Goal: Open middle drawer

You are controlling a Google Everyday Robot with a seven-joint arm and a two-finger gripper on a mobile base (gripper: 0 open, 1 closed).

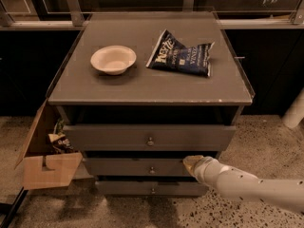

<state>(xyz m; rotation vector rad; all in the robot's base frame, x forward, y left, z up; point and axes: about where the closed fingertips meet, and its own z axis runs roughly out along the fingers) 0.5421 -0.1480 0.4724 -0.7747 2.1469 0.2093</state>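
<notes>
A grey cabinet (142,87) has three drawer fronts stacked below its top. The middle drawer (128,167) is the mid-sized front, with a small round knob (152,170). It sits between the widest top front (109,137) and the narrowest bottom front (123,188). My gripper (191,162) comes in from the lower right on a white arm (247,186). Its tip is at the right end of the middle drawer's front, at its upper edge. The tip is to the right of the knob and apart from it.
A pale bowl (113,59) and a dark blue chip bag (183,57) lie on the cabinet top. An open cardboard box (45,167) with wrappers stands on the floor at the cabinet's left. A white post (294,110) stands at the right edge.
</notes>
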